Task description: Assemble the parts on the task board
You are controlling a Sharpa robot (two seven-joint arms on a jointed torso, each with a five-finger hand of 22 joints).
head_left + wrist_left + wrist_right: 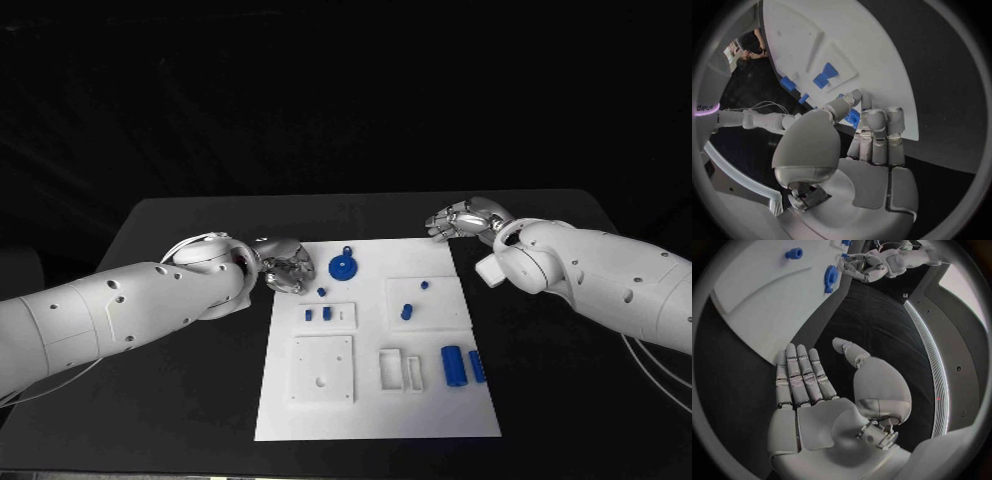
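The task board [378, 400] lay flat in the middle of the black table [188, 400], its long side running away from the robot. On it the head view showed a blue gear-like disc [343, 267] near the far edge, small blue pegs [319, 313] set in a raised white block below it, another blue piece [407, 312] on the square block to the right, and two blue cylinders [463, 366] lying side by side toward the near right, beside a white open frame [401, 369].

The left hand [284, 266] sat at the board's far left corner, just beside the disc. From the head camera its fingers looked bunched; the left wrist view showed them curled and close together, thumb tip reaching to the index fingertip, over the board's edge, with a blue part [853, 118] partly hidden behind the fingertips. Whether it was touched or held I cannot tell.

The right hand [464, 221] hovered beyond the board's far right corner, over bare table. The right wrist view made plain what the head view did not: palm flat, fingers [801, 375] extended together, thumb apart, holding nothing. That view also caught the disc [830, 278] edge-on and the left hand [867, 267] beyond it
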